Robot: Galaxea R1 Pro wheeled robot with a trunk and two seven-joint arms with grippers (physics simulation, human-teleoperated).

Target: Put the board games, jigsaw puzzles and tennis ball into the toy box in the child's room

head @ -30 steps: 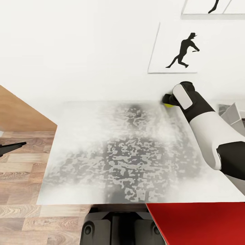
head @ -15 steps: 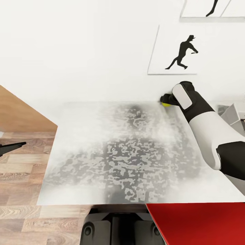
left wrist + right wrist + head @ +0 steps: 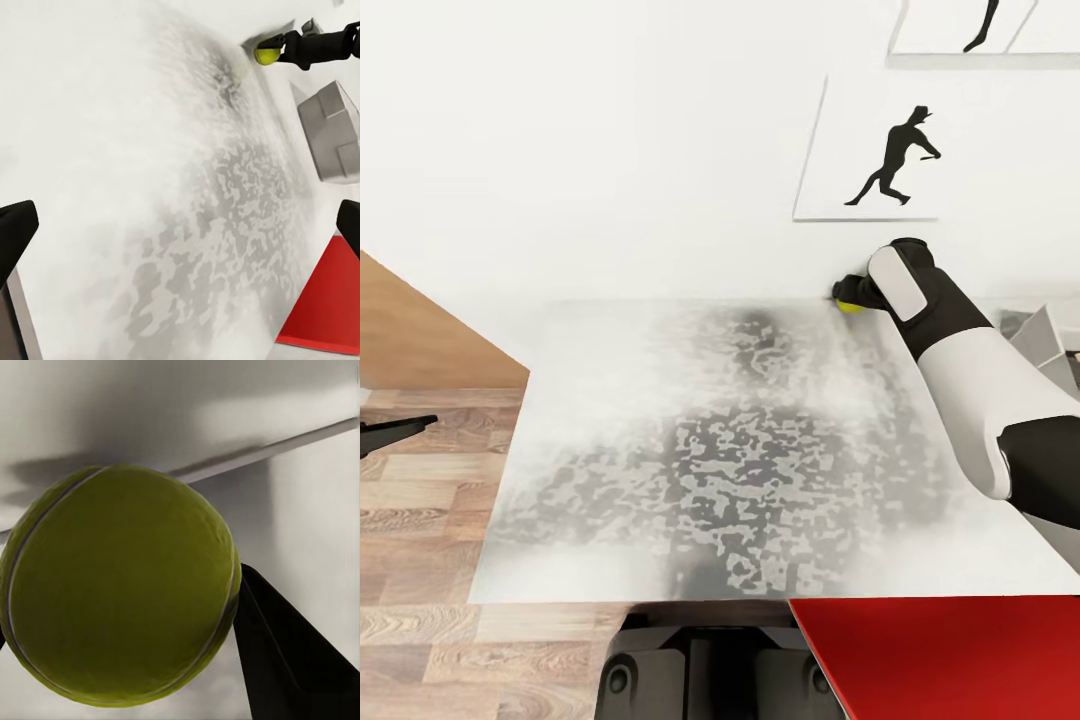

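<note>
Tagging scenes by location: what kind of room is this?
Probably a child's room or bedroom: pale table against a white wall, wood-plank floor, silhouette pictures on the wall, and a tennis ball in the right gripper.

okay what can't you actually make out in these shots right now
- Right pincer: head view, its own wrist covers most of it; right wrist view, the tennis ball blocks all but one finger.
- Toy box: head view, cut by the frame edge and the right arm.
- Left pincer: left wrist view, all but the fingertips cut by the frame edges.
- Red sheet: cropped at the corner; cannot be identified.
</note>
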